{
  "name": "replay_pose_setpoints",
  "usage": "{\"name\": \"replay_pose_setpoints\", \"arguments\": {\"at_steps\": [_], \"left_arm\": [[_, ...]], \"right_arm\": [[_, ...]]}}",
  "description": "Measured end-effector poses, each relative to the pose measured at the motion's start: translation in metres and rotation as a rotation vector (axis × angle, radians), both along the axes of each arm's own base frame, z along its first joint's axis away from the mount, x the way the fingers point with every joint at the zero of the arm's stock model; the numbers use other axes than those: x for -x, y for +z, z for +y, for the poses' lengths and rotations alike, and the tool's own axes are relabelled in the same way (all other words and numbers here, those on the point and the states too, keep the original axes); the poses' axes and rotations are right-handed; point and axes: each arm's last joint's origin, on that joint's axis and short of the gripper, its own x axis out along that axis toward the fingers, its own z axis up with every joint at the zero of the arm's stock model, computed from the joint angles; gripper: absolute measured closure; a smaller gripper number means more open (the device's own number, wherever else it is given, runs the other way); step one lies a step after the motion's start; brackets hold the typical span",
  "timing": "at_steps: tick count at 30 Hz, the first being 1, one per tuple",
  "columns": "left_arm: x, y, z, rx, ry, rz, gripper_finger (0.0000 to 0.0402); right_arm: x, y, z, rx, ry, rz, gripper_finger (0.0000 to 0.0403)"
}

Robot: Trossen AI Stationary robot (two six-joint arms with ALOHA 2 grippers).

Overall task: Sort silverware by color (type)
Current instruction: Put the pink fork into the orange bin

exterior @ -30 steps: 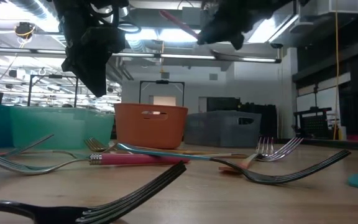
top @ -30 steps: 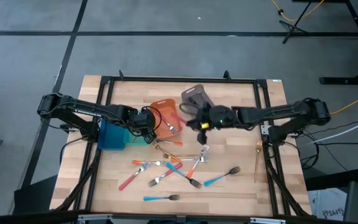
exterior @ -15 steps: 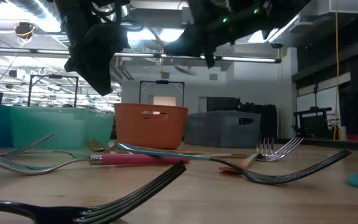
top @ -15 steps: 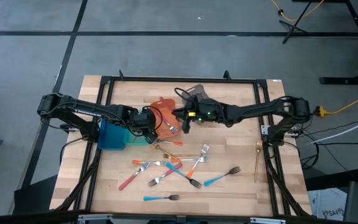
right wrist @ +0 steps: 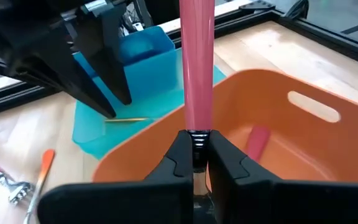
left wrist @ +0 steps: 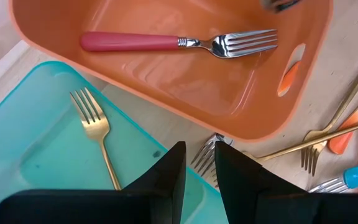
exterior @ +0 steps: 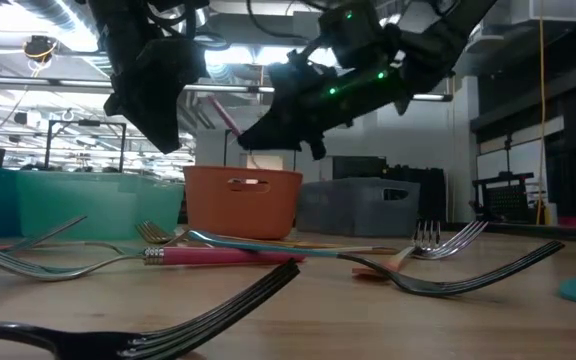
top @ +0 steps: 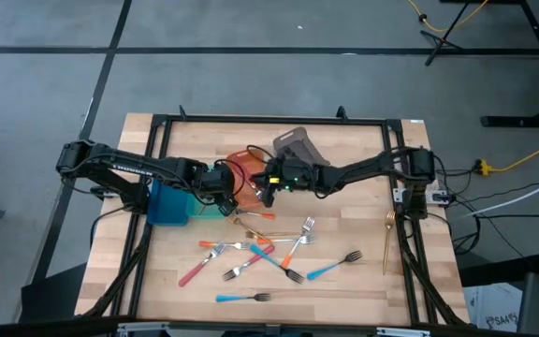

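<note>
Since a second ago your right gripper (top: 268, 183) has swung from beside the grey bin (top: 295, 145) to over the orange bin (top: 243, 161).

Its jaws pinch a pink-handled utensil (right wrist: 197, 68) at the neck, handle up, directly above the orange bin, where a pink-handled fork (left wrist: 178, 42) already lies. Your left gripper (left wrist: 199, 167) hangs just beside it over the teal bin (left wrist: 36, 155), fingers narrowly apart and holding nothing; a gold fork (left wrist: 96, 135) rests inside. Remaining silverware (top: 260, 255) lies scattered on the table (top: 363, 150) nearer you, though which handles cross is hard to make out from above.
</note>
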Motion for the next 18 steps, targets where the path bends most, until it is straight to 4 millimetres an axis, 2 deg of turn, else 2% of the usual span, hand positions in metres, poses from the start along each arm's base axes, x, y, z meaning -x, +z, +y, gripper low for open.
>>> {"name": "replay_pose_setpoints", "arguments": {"at_steps": [9,13,18], "left_arm": [[0.000,0.000,0.000,0.000,0.000,0.000,0.0322],[0.000,0.000,0.000,0.000,0.000,0.000,0.0322],[0.000,0.000,0.000,0.000,0.000,0.000,0.0322]], "right_arm": [[-0.021,-0.019,-0.001,-0.003,0.002,0.030,0.0395],[-0.023,-0.028,-0.001,-0.002,-0.005,0.060,0.0395],[-0.022,-0.030,-0.002,0.009,-0.037,0.077,0.0395]]}}
